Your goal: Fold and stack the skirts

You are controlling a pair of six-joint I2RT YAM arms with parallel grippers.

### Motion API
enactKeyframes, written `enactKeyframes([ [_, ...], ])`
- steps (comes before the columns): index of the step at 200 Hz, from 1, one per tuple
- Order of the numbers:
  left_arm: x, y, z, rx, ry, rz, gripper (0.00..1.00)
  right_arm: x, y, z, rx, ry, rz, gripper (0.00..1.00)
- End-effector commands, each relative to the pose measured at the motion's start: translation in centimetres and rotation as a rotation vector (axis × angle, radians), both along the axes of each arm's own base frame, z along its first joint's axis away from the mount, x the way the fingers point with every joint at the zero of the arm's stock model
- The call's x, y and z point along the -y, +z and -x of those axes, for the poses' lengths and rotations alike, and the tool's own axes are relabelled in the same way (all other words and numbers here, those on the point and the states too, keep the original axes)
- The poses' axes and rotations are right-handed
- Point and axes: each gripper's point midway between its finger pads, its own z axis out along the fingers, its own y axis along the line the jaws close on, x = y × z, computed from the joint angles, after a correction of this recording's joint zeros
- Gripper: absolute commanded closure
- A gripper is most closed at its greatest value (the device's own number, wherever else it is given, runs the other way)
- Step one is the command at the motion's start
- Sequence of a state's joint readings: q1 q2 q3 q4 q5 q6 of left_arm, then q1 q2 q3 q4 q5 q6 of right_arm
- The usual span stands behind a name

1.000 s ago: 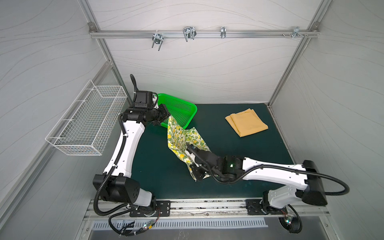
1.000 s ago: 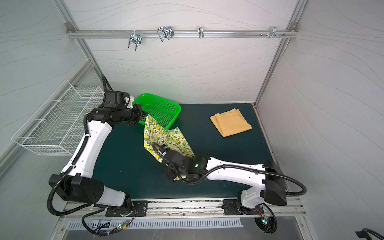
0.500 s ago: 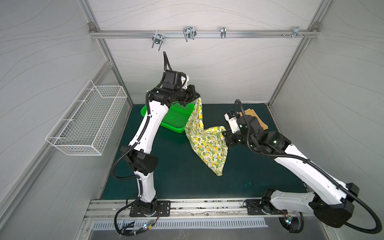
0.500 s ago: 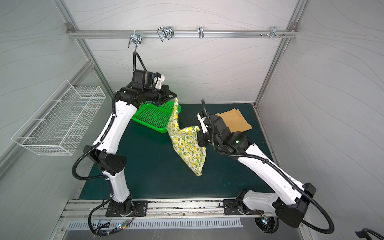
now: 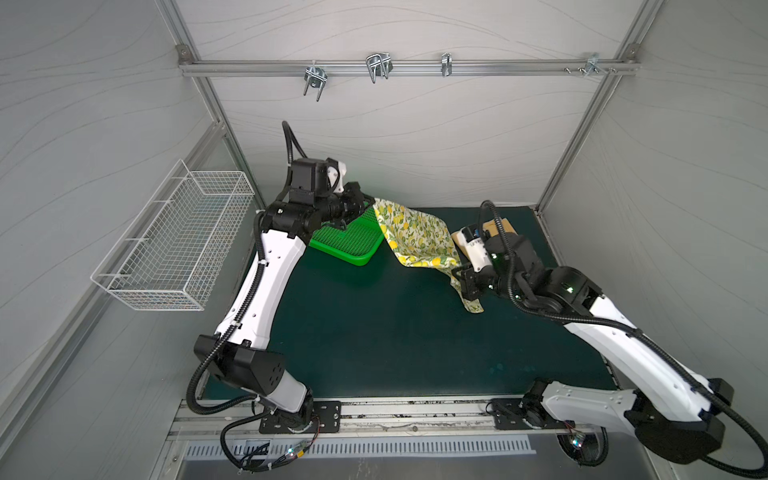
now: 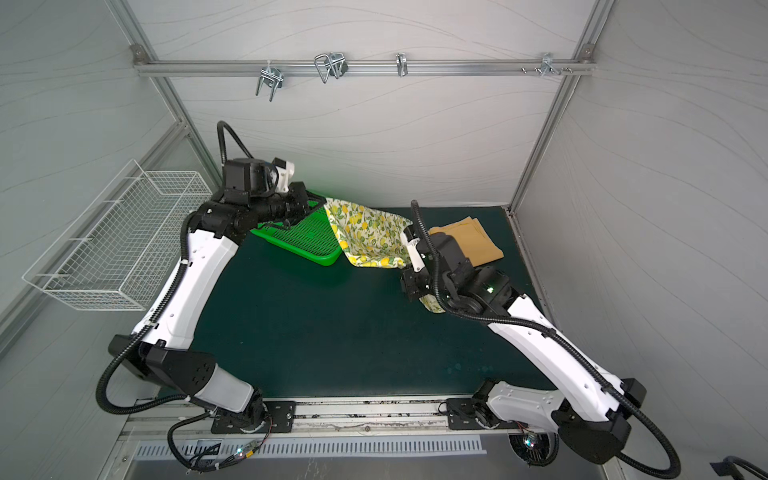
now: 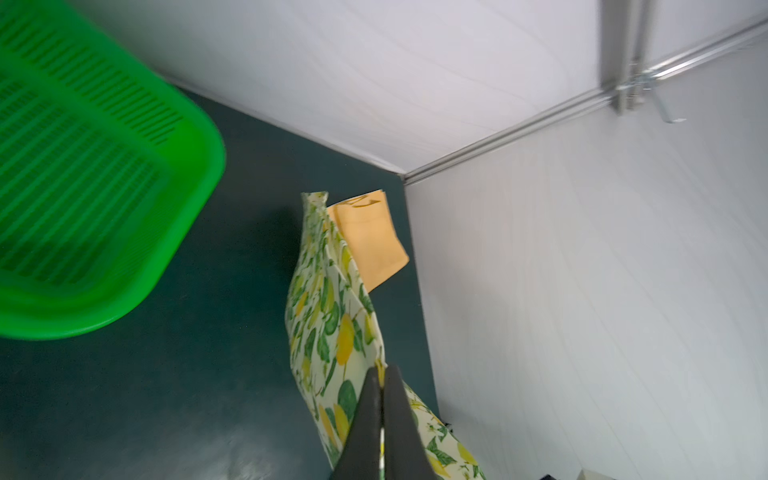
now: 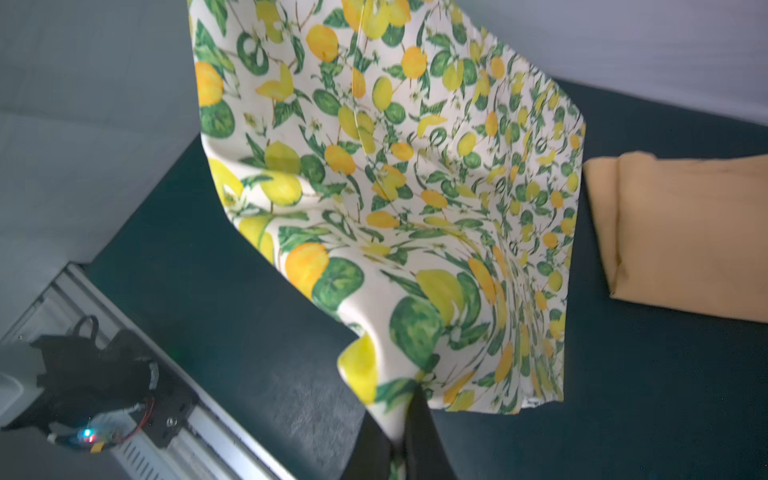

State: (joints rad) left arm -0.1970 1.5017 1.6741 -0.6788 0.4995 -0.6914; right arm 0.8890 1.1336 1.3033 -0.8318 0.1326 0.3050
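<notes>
Both arms hold the cream cloth skirt w/ yellow lemons & green leaves (image 5: 415, 232) up off the dark green worktop mat (image 5: 374, 332). It is strung btwn them near the rear edge and sags in the middle. The L gripper (image 5: 365, 204) is clamped on one upper corner of it, above the green perforated plastic basket (image 5: 353, 245) that sits at the rear-left of the mat. In the left wrist view its two black fingers (image 7: 399, 415) are pinched tight w/ the cloth edge btwn them. The R gripper (image 5: 460, 274) grips the opposite end, lower down and toward the rear-right. A short tail of fabric hangs below it (can't tell if it touches the mat). In the right wrist view the jaws are closed on a bunched corner, w/ the print spreading away from them. The plain mustard-orange cloth skirt (image 6: 469, 245) lies folded flat in the rear-right corner of the worktop, just behind the R arm and partly hidden by it. A white wire basket (image 5: 174, 245) hangs on the left wall, off the worktop.
</notes>
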Motion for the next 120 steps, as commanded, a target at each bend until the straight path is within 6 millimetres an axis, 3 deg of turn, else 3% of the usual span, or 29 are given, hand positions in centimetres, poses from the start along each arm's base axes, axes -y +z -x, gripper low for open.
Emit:
enactKeyframes([
  [1, -2.4, -4.9, -0.1, -0.044, 0.065, -0.014, 1.00, -3.0, -3.6, 3.0, -0.133, 0.077, -0.031, 0.95],
  [29, -6.5, -10.7, 2.0, -0.127, 0.172, -0.017, 1.00, -6.3, -8.6, 6.8, -0.255, 0.151, 0.007, 0.95],
  [51, -9.1, -13.4, 3.9, -0.177, 0.238, -0.030, 1.00, -8.3, -11.6, 9.3, -0.296, 0.189, 0.069, 0.95],
  [83, -11.9, -15.1, 6.9, -0.215, 0.328, -0.097, 1.00, -10.9, -14.8, 13.0, -0.362, 0.247, 0.107, 0.95],
  [120, -13.8, -15.7, 9.5, -0.197, 0.416, -0.143, 1.00, -12.9, -16.8, 16.2, -0.364, 0.298, 0.165, 0.95],
])
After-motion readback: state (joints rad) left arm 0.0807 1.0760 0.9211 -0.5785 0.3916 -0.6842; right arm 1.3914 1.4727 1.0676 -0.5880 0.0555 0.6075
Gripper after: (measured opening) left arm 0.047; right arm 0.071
